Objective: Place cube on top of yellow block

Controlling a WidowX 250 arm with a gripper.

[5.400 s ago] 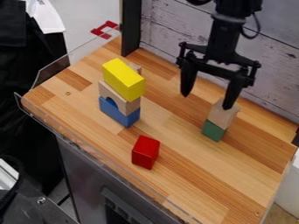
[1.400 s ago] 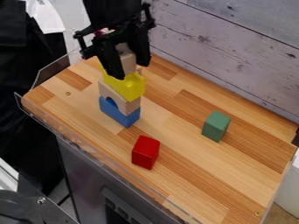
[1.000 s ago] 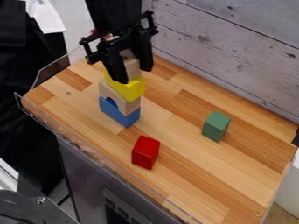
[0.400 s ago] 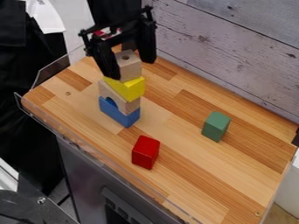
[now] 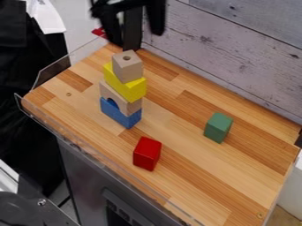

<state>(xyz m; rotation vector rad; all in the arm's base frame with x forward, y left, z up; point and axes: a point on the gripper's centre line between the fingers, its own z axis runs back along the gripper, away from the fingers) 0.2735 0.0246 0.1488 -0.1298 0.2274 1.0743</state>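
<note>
At the top edge, above and behind the stack, hangs my gripper [image 5: 140, 37], open, its two fingers spread apart and holding nothing. The wooden cube [image 5: 127, 66] with a small hole in its top face rests on the yellow block [image 5: 133, 89], apart from the gripper. Beneath the yellow block are a wooden arch [image 5: 127, 104] and, at the bottom, a blue block [image 5: 120, 114].
A red block [image 5: 147, 153] lies in front of the stack, toward the front edge of the wooden table [image 5: 194, 176]. A green block [image 5: 218, 127] stands at the right. A clear low guard runs along the left and front edges, and a plank wall stands behind.
The wooden cube, earlier on the green block, was carried to the stack and now sits on the yellow block. My gripper let go and rose up and away from it.
</note>
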